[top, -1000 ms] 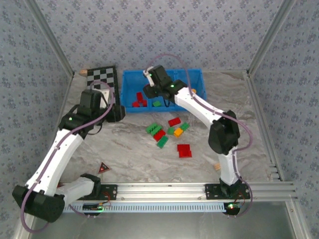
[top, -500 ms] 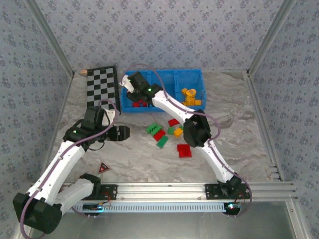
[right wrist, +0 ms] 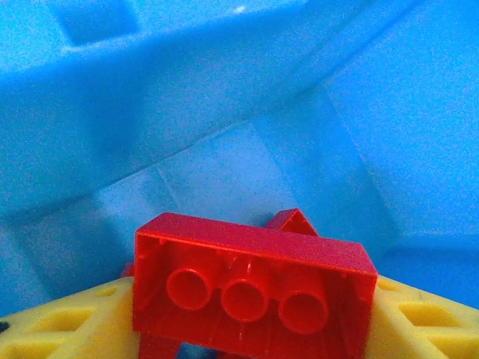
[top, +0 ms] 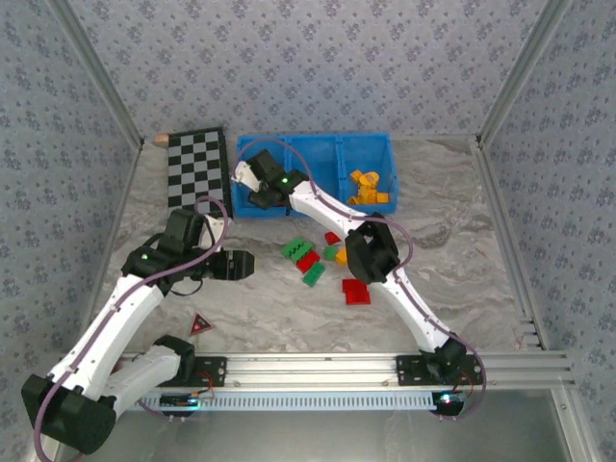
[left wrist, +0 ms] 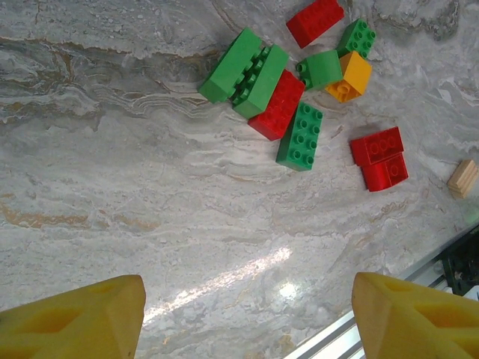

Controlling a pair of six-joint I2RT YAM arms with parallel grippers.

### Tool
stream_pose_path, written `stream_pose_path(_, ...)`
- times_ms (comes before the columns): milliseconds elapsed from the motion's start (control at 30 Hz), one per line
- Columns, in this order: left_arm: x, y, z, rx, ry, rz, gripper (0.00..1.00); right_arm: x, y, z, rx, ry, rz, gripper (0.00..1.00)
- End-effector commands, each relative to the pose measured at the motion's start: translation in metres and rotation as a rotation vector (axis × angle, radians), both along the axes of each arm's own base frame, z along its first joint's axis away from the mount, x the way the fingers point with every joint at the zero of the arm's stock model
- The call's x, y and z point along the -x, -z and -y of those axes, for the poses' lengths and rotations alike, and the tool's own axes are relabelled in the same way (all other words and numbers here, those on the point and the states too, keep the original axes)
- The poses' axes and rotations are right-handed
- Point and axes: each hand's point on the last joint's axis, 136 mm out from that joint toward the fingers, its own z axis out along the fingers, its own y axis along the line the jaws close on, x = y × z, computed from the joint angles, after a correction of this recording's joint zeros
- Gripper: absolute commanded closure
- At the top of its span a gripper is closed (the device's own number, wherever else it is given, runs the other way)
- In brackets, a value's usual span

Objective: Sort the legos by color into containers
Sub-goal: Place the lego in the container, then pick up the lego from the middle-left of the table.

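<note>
Looking through the right wrist camera, I saw one red brick (right wrist: 254,288) lying crosswise between the yellow fingers (right wrist: 67,329) of the right gripper (right wrist: 247,333). Its long axis ran from one finger to the other, and its hollow underside, with three round tubes in a row, faced the lens. Each end sat against a finger, but I could not tell whether the jaws were clamping it or only framing it. Just beyond the brick, past the fingertips, a corner of another red piece (right wrist: 293,221) showed, and behind that were the floor and walls of the blue tray (right wrist: 374,112).

From above, the right arm stretched long from its base toward the far left, with its wrist bent down over the tray's left compartment. Orange bricks (top: 367,185) lay in the right compartment, well away from those jaws.

The left gripper (left wrist: 247,314) stood wide open with nothing between its fingers. Ahead of its fingertips lay the loose legos (left wrist: 288,105), a cluster of green, red and one orange on the marble table (left wrist: 112,187). A red pair (left wrist: 380,158) lay off to one side of the cluster, near a tan wooden block (left wrist: 462,177). The left arm was folded at the elbow, with its gripper aimed toward that cluster.
</note>
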Motion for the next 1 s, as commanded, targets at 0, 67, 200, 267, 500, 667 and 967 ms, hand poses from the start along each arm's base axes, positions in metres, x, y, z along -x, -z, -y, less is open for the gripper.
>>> stream_pose_path(0,0.0,-0.016,0.004,0.017,0.019,0.019,0.27,0.006,0.01,-0.005,0.035,-0.034,-0.013,0.29)
stream_pose_path(67,0.0,-0.017,0.006,0.021,0.023,0.015,0.27,0.006,0.004,-0.007,0.021,-0.036,-0.008,0.26)
stream_pose_path(200,-0.002,-0.017,0.008,0.009,0.029,0.017,0.27,0.006,-0.012,-0.01,-0.014,-0.041,0.009,0.24)
stream_pose_path(267,-0.005,-0.012,0.004,-0.033,0.019,0.006,0.27,0.006,-0.022,-0.013,-0.037,-0.043,0.015,0.23)
stream_pose_path(500,-0.017,-0.022,0.025,-0.035,0.085,0.062,0.27,0.007,-0.065,-0.008,-0.113,-0.025,0.027,0.21)
stream_pose_path(667,-0.012,-0.015,0.07,-0.107,0.253,0.108,0.27,0.016,-0.117,0.006,-0.2,-0.011,0.031,0.22)
stream_pose_path(967,0.011,0.028,0.154,-0.193,0.287,0.04,0.28,0.038,-0.181,0.061,-0.293,0.083,-0.013,0.2)
